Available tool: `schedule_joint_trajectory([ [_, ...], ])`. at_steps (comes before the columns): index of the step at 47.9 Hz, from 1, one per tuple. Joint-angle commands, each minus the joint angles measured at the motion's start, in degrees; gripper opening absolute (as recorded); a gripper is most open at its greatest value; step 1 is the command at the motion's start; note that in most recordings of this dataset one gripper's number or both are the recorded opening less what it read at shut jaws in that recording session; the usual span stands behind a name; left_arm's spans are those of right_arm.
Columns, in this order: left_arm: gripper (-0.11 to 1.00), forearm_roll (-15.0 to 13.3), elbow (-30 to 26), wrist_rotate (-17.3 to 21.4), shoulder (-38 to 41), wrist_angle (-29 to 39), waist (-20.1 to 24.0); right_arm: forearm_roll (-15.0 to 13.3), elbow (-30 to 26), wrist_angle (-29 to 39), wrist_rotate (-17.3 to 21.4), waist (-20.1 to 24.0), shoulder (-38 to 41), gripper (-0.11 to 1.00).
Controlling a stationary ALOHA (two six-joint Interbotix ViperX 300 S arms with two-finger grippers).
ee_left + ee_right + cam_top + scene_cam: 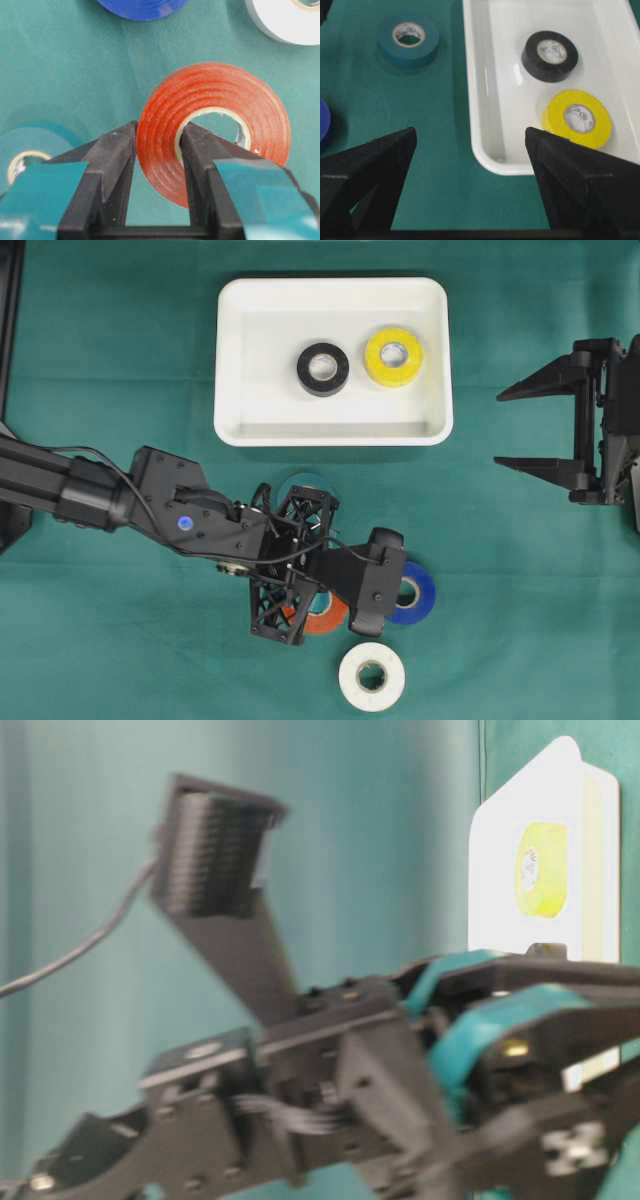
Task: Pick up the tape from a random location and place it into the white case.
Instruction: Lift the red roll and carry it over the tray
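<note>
The left gripper [159,145] is clamped on the red tape roll [215,95], which serves as the landmark here. One of the fingers [117,155] presses the roll's outer edge on its left side, while the other sits inside the roll's cardboard core, so the roll's wall is pinched between them. The roll appears tilted above the green counter [75,65]. Left of it and lower, a teal tape roll [35,145] lies flat behind the finger. Above it, a blue tape roll [142,7] is cut by the top edge. Up and to its right, a white tape roll [287,20] shows partly.
</note>
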Motion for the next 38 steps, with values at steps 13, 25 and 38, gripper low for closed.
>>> schedule_joint_trajectory([
  [13,0.22,0.09,-3.96,-0.09,-6.86,5.54,-0.09,-0.09,-1.49,-0.09,0.09,0.09,0.00,0.88],
  [25,0.22,0.09,-7.12,-0.09,-10.63,10.02,-0.79,-0.09,-1.58,0.53,0.09,0.09,0.00,0.88],
  [38,0.22,0.09,-9.49,-0.09,-14.33,14.24,-1.32,-0.09,-1.58,0.53,0.09,0.09,0.00,0.88],
])
